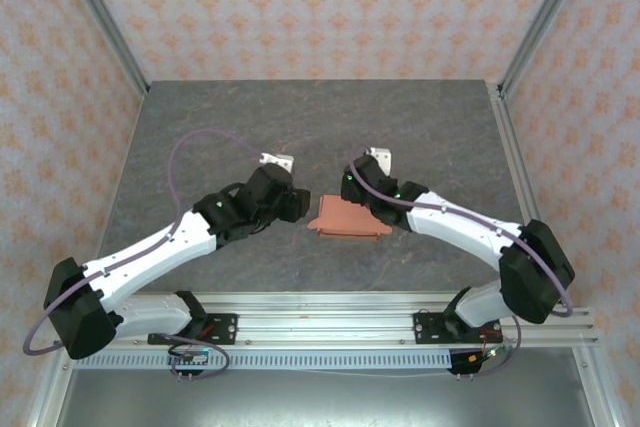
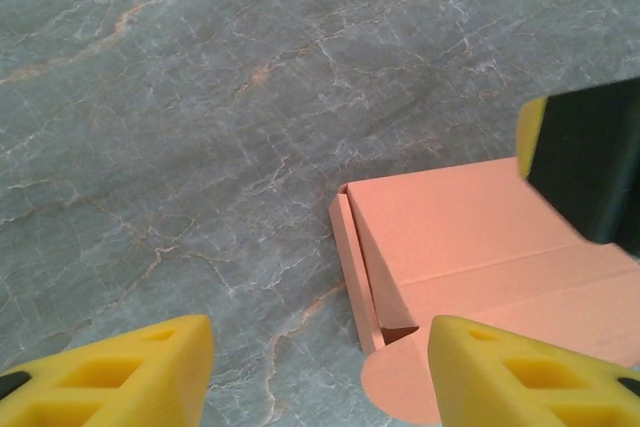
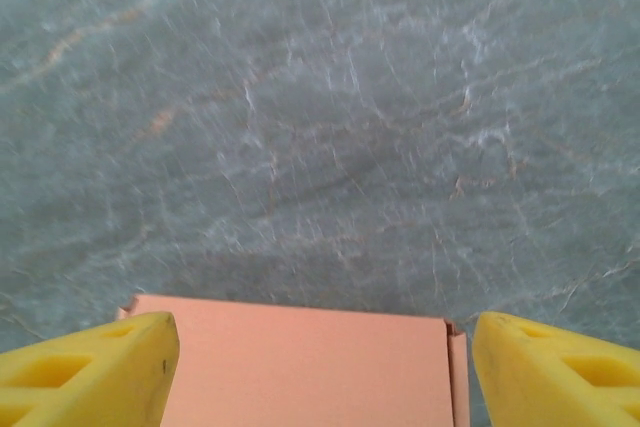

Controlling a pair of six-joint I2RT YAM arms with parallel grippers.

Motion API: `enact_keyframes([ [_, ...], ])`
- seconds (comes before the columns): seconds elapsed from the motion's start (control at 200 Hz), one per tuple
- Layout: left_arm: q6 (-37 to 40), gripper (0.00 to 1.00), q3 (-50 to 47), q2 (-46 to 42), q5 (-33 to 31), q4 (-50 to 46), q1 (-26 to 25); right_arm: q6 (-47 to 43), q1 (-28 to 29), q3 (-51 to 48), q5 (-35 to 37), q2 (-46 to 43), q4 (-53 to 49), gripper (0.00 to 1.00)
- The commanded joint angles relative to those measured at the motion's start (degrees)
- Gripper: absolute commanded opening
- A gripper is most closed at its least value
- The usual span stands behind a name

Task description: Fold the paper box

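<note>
Top external view: the salmon paper box (image 1: 347, 217), partly folded with a rounded tab (image 2: 400, 392) sticking out, lies mid-bench (image 1: 300, 127) between both arms. The left claw (image 1: 300, 207) sits just beside its left edge, spread wide and holding nothing. The right claw (image 1: 370, 207) hangs over its right end, also spread wide, gripping nothing.

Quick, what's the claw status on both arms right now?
Left claw: open, holding nothing.
Right claw: open, held above the salmon-orange thin card box.
</note>
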Motion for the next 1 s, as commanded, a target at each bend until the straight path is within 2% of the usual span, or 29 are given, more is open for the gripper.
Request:
enact_keyframes([
  [0.0, 1.4, 0.59, 2.2, 1.0, 9.4, -2.7, 2.0, -0.2, -1.0, 3.0, -0.8, -3.8, -11.3, 0.77],
  [0.095, 0.8, 0.59, 4.2, 4.0, 13.1, -5.8, 2.3, 1.3, -1.1, 4.1, -5.3, -6.7, -16.1, 0.72],
  [0.175, 0.4, 0.60, 4.6, 6.6, 17.7, -6.5, 2.3, 3.0, -1.1, 3.6, -9.5, -9.2, -19.5, 0.72],
  [0.265, -0.3, 0.69, 4.8, 9.4, 22.2, -6.5, 2.3, 5.6, -1.2, 1.9, -12.9, -11.9, -21.5, 0.73],
  [0.325, -0.9, 0.72, 4.9, 10.9, 23.5, -6.6, 2.2, 7.2, -1.3, 0.3, -14.9, -12.6, -21.7, 0.74],
  [0.475, -1.8, 0.73, 4.9, 13.6, 24.8, -4.9, 2.2, 8.8, -2.4, -2.8, -20.0, -13.5, -19.4, 0.75],
  [0.706, -1.8, 0.73, 6.4, 17.3, 24.2, -2.5, 2.2, 9.7, -3.4, -5.3, -23.1, -10.1, -16.0, 0.74],
  [0.806, -1.1, 0.73, 7.4, 18.1, 24.5, -3.2, 2.2, 10.0, -3.5, -5.9, -24.1, -9.5, -16.1, 0.78],
  [0.996, 1.1, 0.75, 9.9, 17.2, 20.4, -8.3, 2.2, 10.3, -3.7, -6.2, -25.1, -9.7, -17.5, 0.85],
])
